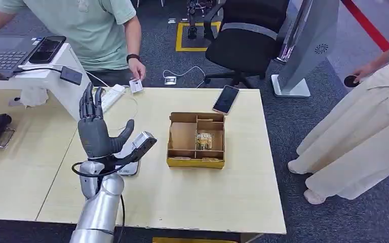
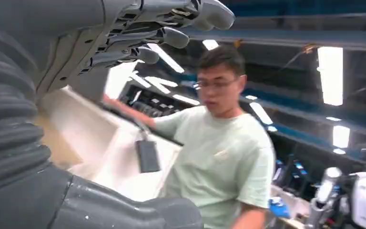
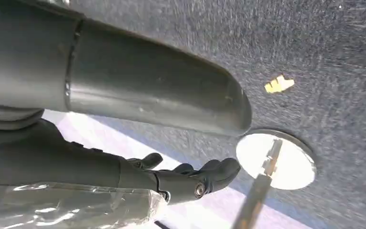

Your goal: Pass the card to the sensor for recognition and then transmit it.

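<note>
My left hand is raised over the table with its palm open, fingers spread upward and nothing in it. Its fingers reach toward a person in a green shirt. That person stands behind the table and holds a small white card at its far edge, beyond my fingertips. The black sensor sits on a white stand to the left of my hand; it shows again as the sensor on a cable. My right hand hangs over the carpet, fingers loose and holding nothing.
A cardboard divider box with a small printed packet stands mid-table. A phone lies at the far edge. A pale flat item lies under my left wrist. A laptop, an office chair and a second person in white are nearby.
</note>
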